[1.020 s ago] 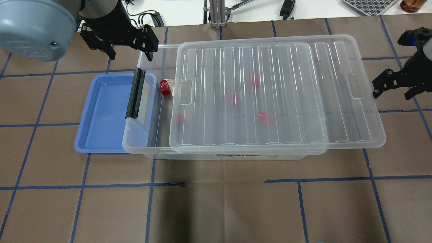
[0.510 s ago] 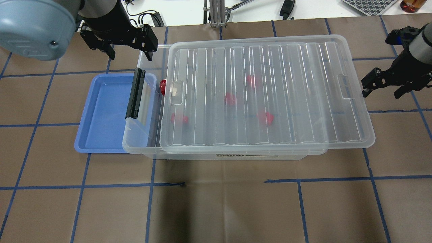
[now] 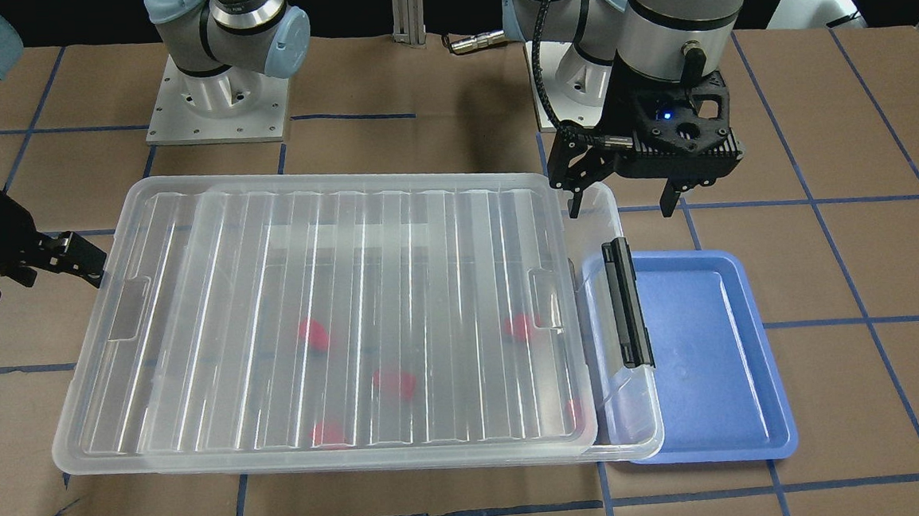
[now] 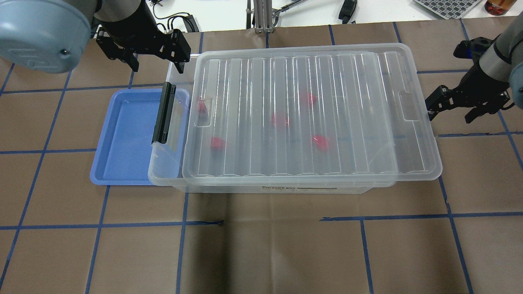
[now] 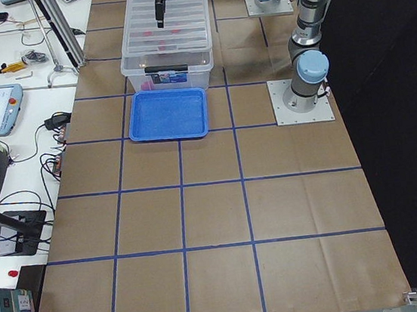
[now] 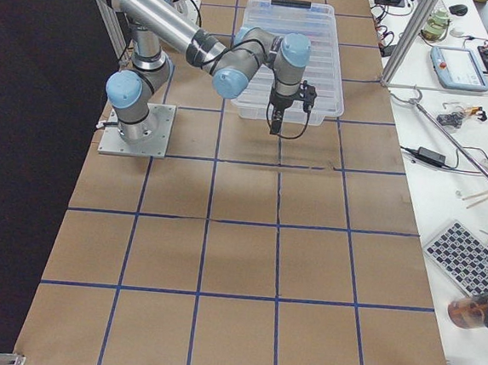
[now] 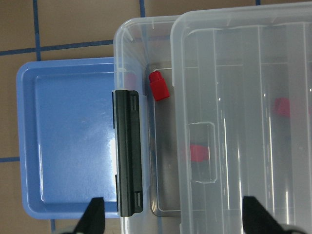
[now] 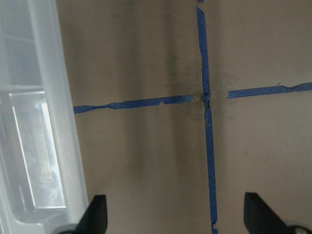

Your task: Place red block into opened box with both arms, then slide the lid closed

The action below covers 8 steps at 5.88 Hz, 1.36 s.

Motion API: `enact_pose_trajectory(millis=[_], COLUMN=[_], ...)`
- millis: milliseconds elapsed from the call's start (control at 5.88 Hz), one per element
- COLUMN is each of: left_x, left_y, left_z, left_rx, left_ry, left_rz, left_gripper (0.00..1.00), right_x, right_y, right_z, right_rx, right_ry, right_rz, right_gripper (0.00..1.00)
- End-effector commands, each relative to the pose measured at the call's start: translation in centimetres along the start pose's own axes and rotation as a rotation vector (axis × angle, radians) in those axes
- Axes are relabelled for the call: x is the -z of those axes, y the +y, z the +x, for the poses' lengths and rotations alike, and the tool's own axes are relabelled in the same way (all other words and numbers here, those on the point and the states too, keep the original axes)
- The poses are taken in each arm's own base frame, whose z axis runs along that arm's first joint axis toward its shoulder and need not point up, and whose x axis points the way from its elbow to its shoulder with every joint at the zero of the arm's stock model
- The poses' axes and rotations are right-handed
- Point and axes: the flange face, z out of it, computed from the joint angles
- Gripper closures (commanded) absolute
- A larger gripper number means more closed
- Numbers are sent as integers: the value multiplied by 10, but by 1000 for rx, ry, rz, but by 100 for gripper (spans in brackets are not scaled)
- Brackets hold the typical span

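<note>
The clear box [image 4: 163, 178] lies lengthwise on the table, its black latch bar [image 4: 163, 113] at the left end. The ribbed clear lid [image 4: 310, 118] covers nearly all of it, overhanging the right end and leaving a narrow gap by the latch. Several red blocks [image 4: 280, 119] show through the lid. One red block [image 7: 159, 89] lies in the gap, uncovered in the left wrist view. My right gripper [image 4: 449, 111] is open, one finger against the lid's right short edge [image 8: 44, 122]. Above the box's far left corner my left gripper [image 4: 156, 61] hangs open and holds nothing.
A blue tray [image 4: 126, 134] sits under the box's latch end, nothing in it. Both arm bases [image 3: 215, 105] stand on the robot's side. An aluminium post [image 4: 261, 16] and cables lie past the far edge. Bare brown paper with blue tape lines [image 4: 261, 253] spreads along the near side.
The lid has slid left over the box with my right gripper following against its right edge. The gap at the latch end has narrowed. My left gripper has not moved.
</note>
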Motion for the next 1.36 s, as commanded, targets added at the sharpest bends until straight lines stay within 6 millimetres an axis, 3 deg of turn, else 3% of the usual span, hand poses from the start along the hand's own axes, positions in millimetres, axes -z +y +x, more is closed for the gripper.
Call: enact_pose_trajectory(millis=[0,510,680,850,1190], left_x=[0,0,0,0,0], left_y=[0,0,0,0,0], left_z=[0,-1,0,1,1], left_rx=[1,3,1,1,1], left_ry=[0,0,2,3,3], left_rz=[0,0,0,0,0], left_gripper=[1,1,1,1,1], right_x=[0,0,0,-1,1], right_y=[0,0,0,0,-3], right_z=[-14,-26,-44,-51,-49], right_rx=[0,-25,4,17,31], right_ry=[1,-33,-43,-44,-24], right_rz=[2,8,13,13,20], right_gripper=[0,0,0,0,0])
